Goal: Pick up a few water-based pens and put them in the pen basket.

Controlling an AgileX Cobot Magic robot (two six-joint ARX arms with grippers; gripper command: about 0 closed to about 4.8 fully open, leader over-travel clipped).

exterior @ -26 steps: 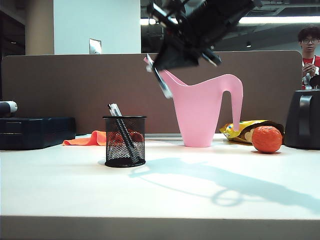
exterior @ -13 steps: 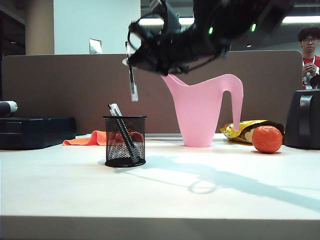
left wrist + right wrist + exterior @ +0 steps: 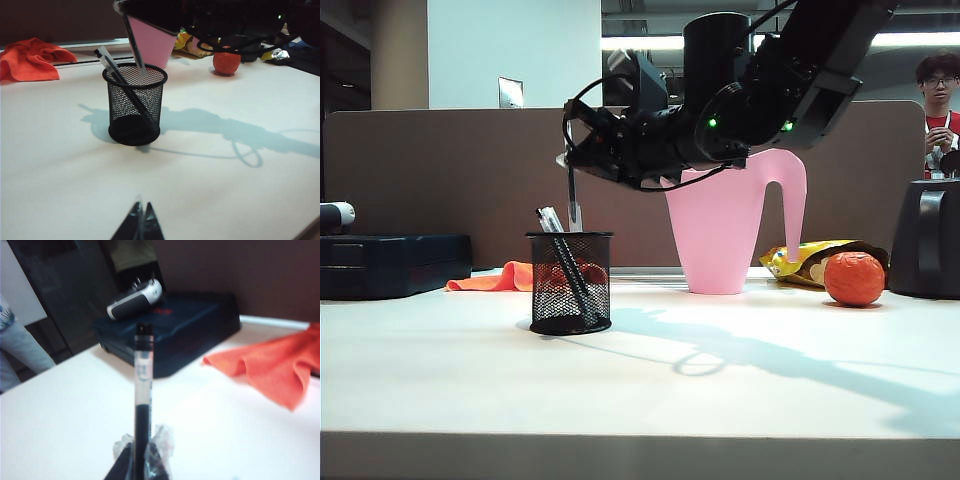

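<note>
Directly beneath the right gripper (image 3: 572, 158): pen basket (image 3: 569, 282), black mesh, upright, two pens already leaning inside. Clamped in that gripper: one water-based pen (image 3: 573, 195), hanging near vertical, lower tip just over the rim. Advisable: lower straight, centre tip inside the rim, release only once well in. Left gripper (image 3: 140, 225): well apart from the basket, pinched together, empty.

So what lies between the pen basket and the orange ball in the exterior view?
In the exterior view, the pink watering can stands between pen basket and orange ball, further back.
</note>
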